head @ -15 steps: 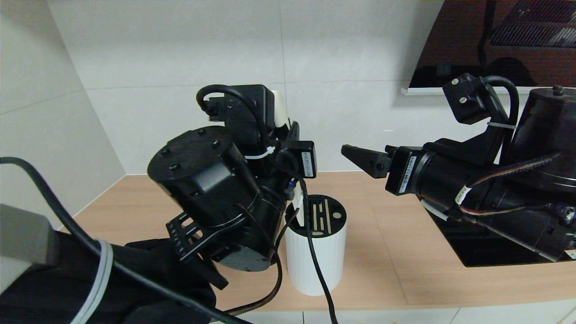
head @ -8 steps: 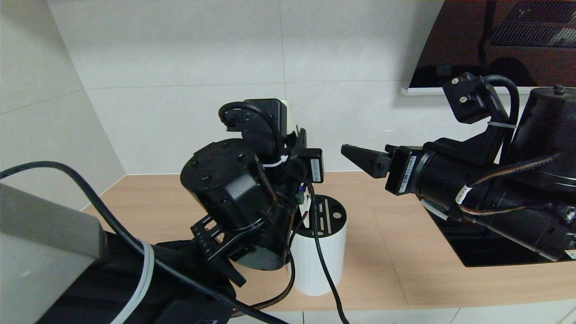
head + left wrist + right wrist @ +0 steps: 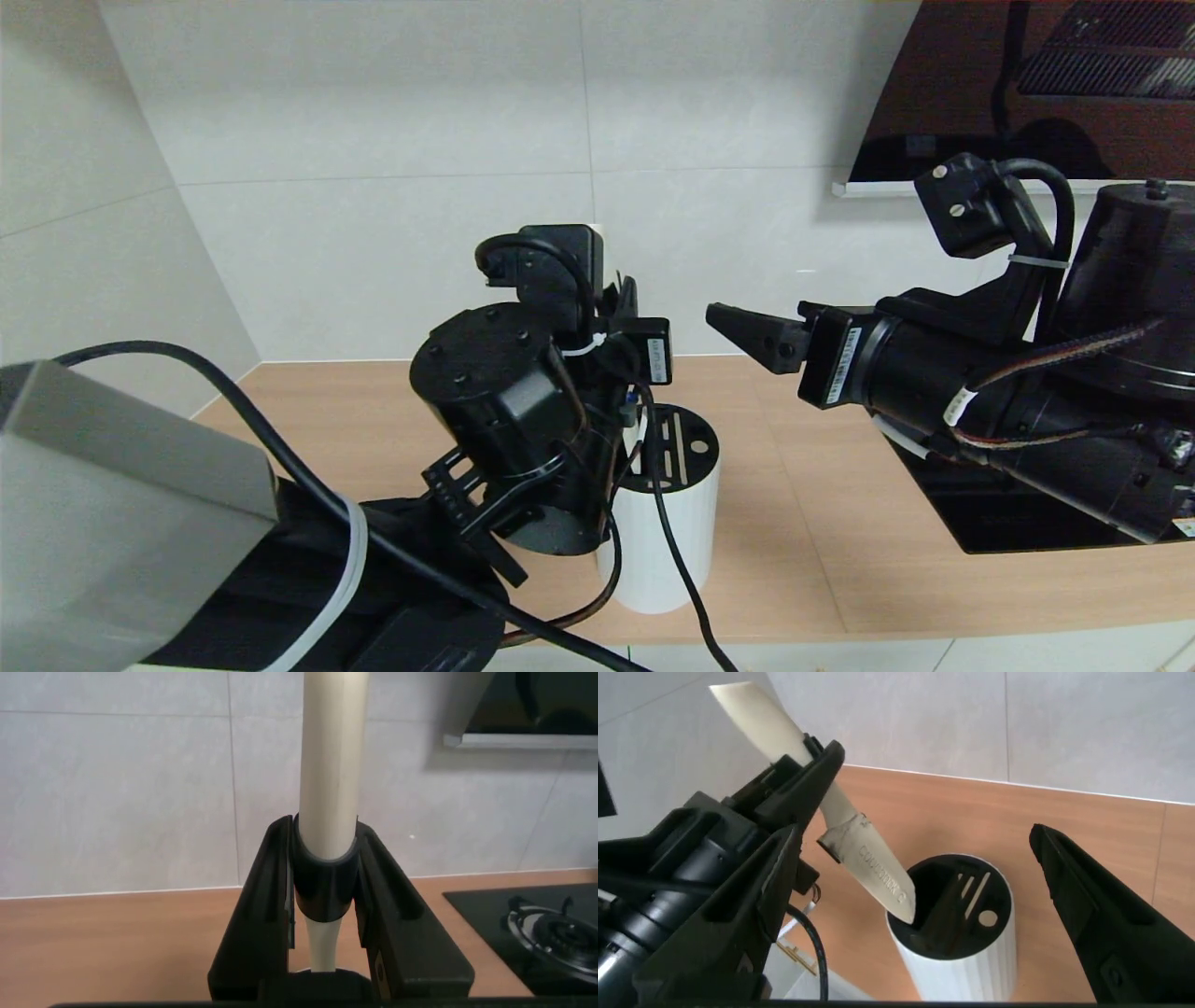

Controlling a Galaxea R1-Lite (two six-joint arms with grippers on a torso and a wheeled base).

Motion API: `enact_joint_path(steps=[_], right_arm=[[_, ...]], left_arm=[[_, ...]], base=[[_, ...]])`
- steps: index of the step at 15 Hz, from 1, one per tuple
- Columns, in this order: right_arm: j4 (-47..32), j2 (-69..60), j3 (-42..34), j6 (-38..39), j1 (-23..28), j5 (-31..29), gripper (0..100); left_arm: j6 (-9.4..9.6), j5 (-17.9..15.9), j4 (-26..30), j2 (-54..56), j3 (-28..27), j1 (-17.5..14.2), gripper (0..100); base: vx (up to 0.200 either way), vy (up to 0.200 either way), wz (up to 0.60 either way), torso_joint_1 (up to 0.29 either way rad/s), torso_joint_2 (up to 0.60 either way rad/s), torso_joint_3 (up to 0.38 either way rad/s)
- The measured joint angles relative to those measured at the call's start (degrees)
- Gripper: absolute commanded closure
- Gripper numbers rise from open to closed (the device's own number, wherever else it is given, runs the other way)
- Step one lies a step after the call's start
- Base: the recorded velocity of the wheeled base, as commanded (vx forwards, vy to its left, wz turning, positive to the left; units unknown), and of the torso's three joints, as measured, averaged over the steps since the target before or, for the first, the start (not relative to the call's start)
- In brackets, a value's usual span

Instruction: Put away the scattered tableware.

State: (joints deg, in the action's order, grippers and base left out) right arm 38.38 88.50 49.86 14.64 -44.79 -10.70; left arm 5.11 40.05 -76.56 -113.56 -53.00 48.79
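Knife (image 3: 868, 859): cream handle, pale blade, held at a slant with the tip just above the black slotted top of the knife block (image 3: 672, 532). All of the blade is out in the air above it.

Left gripper (image 3: 327, 831) is clamped on the handle where it meets the blade, one finger on each side. A grip that low likely steadies the blade for feeding the point into a narrow slot. Which slot the tip is meant for, cannot tell.

Knife block is a white cylinder, upright on the wooden counter (image 3: 812, 560), near its front edge.

Right gripper (image 3: 752, 334) hangs to the right of the block and higher, well apart from the knife. Its fingers are spread and hold nothing. Looks parked clear of the work.

Black stove (image 3: 980, 523) is set into the counter at the right, apart from the block. Range hood (image 3: 1027, 84) is above it, with a tiled wall (image 3: 373, 140) behind.

Judgement: the slant is the main hindrance. The blade probably must line up with the slot to slide down, or it could bind and tip the block.
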Motion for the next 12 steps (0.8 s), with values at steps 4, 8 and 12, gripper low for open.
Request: enact_joint_path(steps=[4,8,12], right_arm=[[0.0,0.0,-0.1,0.0,0.0,0.0,0],[0.0,0.0,-0.1,0.0,0.0,0.0,0],[0.0,0.1,-0.1,0.0,0.0,0.1,0]], left_arm=[[0.00,0.0,-1.0,-1.7,-0.4,0.0,100],[0.00,0.0,-1.2,-3.5,-0.4,-0.5,100],[0.00,0.1,-3.1,-5.9,-0.2,-0.5,100]], base=[[0.000,0.000,0.00,0.000,0.00,0.000],[0.000,0.000,0.00,0.000,0.00,0.000],[0.000,0.000,0.00,0.000,0.00,0.000]])
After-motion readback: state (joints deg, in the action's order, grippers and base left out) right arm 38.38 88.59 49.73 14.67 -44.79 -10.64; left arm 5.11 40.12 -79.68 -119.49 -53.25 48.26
